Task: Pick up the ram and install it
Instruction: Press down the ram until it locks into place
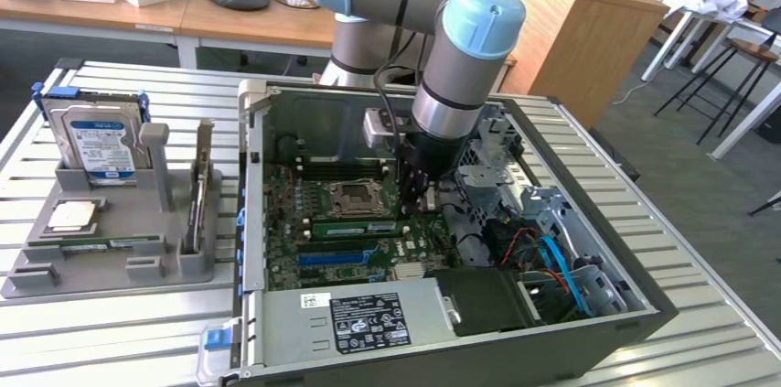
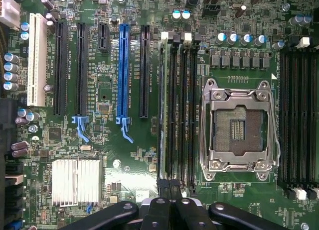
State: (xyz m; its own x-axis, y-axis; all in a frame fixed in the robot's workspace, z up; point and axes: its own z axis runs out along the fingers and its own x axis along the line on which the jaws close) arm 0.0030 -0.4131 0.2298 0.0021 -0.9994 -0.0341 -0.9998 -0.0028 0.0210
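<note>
While the arm reaches down into the open computer case on the slatted table, we see in the exterior view that the gripper hangs low over the motherboard, just beside the empty CPU socket. A green stick — the ram, as we read it — stands on edge in a memory slot near the gripper. On the exterior view's left, the grey holder carries the hard drive and an upright expansion card, well apart from the case.

In the wrist view the jaws are pressed together, their dark tips meeting right over the end of a slot in the memory bank beside the CPU socket. The ram sits edge-on in the slot nearest the blue PCIe slot; we cannot tell whether its latches have closed.

We judge the step in hand to be seating the stick. Done well, the push goes straight down along the slot line, even at both ends — a tilted press could jam the stick or strain the board.
</note>
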